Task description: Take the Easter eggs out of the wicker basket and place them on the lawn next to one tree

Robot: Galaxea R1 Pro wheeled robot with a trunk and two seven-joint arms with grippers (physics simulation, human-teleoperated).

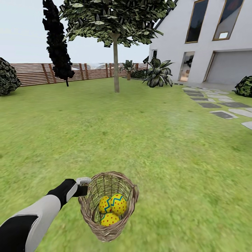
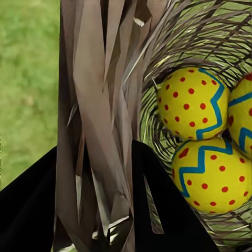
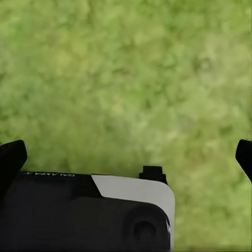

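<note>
We are looking over the lawn, with a thin-trunked tree standing far off at twelve o'clock before the fence. At six o'clock we are holding the wicker basket, our left gripper having its jaws clamped on the woven wall at the basket's nine o'clock side. Three Easter eggs are lying together inside, while our right gripper is hanging over grass with jaws wide apart.

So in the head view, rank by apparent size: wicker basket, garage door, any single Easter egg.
1. Wicker basket, largest, though nearness inflates it.
2. Garage door, looks slightly smaller only through distance.
3. Easter egg, smallest.
</note>
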